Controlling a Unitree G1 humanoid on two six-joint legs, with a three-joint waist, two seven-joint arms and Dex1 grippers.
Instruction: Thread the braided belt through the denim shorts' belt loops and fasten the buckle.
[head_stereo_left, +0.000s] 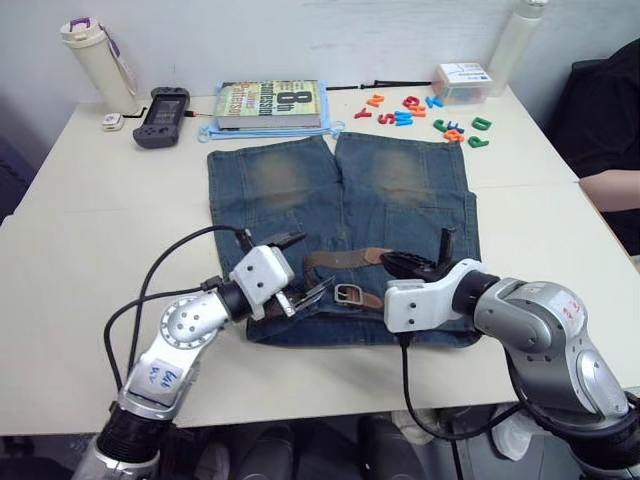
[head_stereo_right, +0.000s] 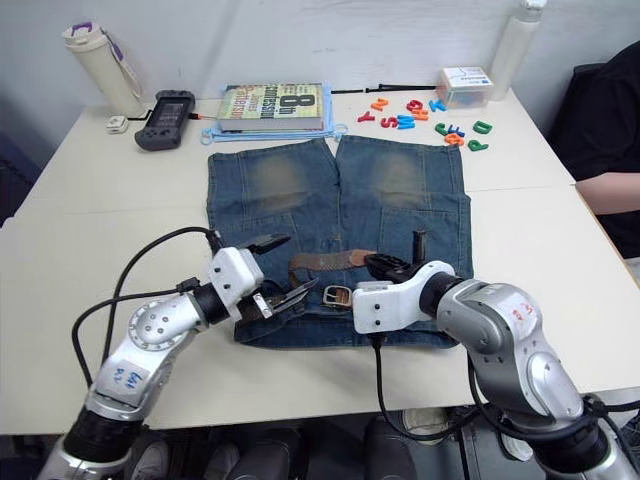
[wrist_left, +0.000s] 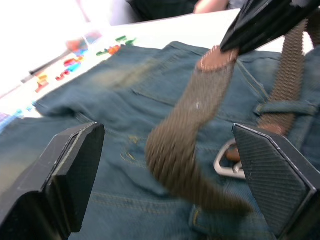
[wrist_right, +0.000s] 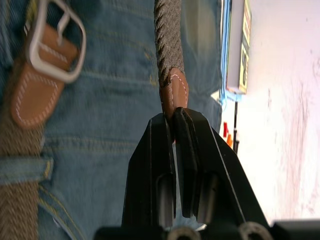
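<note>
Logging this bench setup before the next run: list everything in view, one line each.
Blue denim shorts: one, faded yellowish patches, flat mid-table.
Dark-brown braided belt: one, on the waistband; tan leather tip clamped in the right pincer.
Silver rectangular buckle: one, on the waistband between the pincers.
Book: one, green-yellow cover, beyond the shorts.
Colourful plastic letters: several, far right.
Black handheld gadget: one, far left.
Cream bottle: one, far-left corner.
White bottle: one, far right.
Small white box: one, beside the letters.
Person's arm: one, right edge.
Left pincer: open, over the waistband.
Right pincer: shut on the belt tip.
</note>
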